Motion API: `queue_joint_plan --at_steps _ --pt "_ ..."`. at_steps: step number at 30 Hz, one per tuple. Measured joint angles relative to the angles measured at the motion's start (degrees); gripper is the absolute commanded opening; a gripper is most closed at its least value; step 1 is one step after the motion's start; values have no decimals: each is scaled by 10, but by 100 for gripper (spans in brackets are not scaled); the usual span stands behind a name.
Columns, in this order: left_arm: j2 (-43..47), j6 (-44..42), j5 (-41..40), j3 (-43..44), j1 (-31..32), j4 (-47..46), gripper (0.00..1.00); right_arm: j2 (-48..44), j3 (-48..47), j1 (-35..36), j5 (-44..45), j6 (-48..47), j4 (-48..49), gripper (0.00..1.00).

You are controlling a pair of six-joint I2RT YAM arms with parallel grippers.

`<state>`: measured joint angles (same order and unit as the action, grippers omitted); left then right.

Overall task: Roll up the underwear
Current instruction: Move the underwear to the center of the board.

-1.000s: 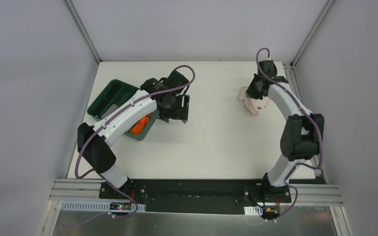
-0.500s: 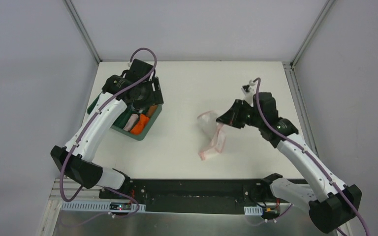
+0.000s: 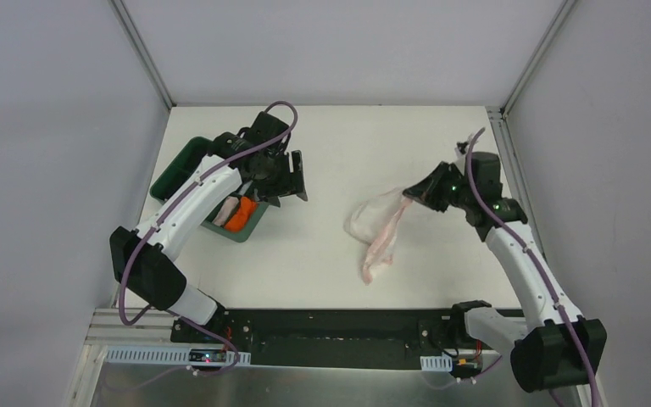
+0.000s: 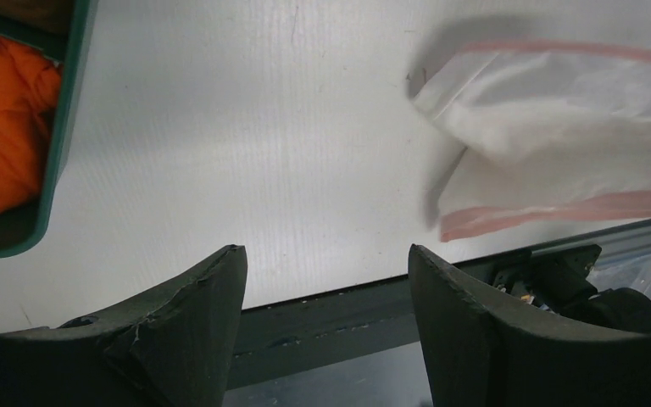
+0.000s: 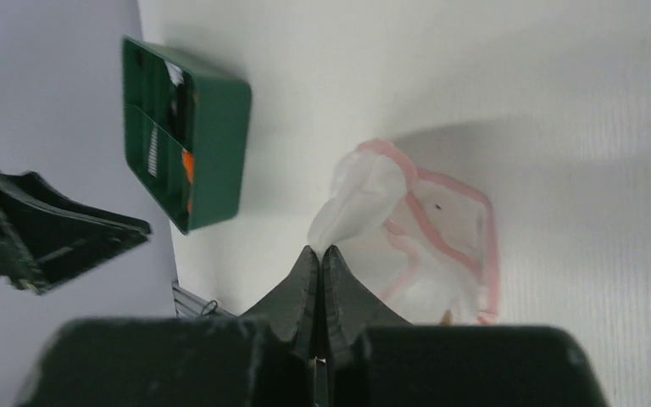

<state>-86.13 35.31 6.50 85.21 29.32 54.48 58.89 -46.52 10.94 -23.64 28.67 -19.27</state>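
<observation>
The pale pink-white underwear [image 3: 379, 227] with pink edging hangs stretched from my right gripper [image 3: 413, 192], its lower end trailing on the white table. The right gripper is shut on a pinch of its fabric, seen in the right wrist view [image 5: 320, 251], where the underwear [image 5: 424, 246] spreads below the fingertips. My left gripper [image 3: 297, 178] is open and empty above the table beside the green bin [image 3: 188, 166]. In the left wrist view [image 4: 326, 263] the underwear [image 4: 559, 102] shows at the upper right. The pink underwear with navy edging is not clearly visible.
The green bin holds an orange rolled cloth [image 3: 242, 217] and a pale pink cloth [image 3: 225, 209]. In the left wrist view the bin's corner [image 4: 63, 127] and orange cloth [image 4: 4, 119] are at the left. Grey walls enclose the table.
My right gripper has carried the underwear rightward and up, stretching it out. My left gripper has swung from over the bin to just right of it.
</observation>
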Motion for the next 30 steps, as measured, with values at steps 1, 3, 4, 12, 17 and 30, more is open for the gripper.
queue_joint_plan --at_steps 1,3,4,12,17,30 --pt "0 1 5 0 2 -3 70 10 -30 -8 0 -12 -6 0" --pt "0 1 9 0 3 -7 70 38 -113 -24 -1 -40 -26 0" --pt "0 1 8 0 3 -8 70 52 -154 -31 -2 -52 -31 0" --pt "31 2 -21 0 -21 -7 71 85 -265 26 -44 -62 -3 7" --pt "70 16 -48 -4 -71 -4 71 196 -203 188 -51 -36 62 49" --pt "27 -4 -7 -31 -24 -5 67 180 -134 147 10 -22 56 63"
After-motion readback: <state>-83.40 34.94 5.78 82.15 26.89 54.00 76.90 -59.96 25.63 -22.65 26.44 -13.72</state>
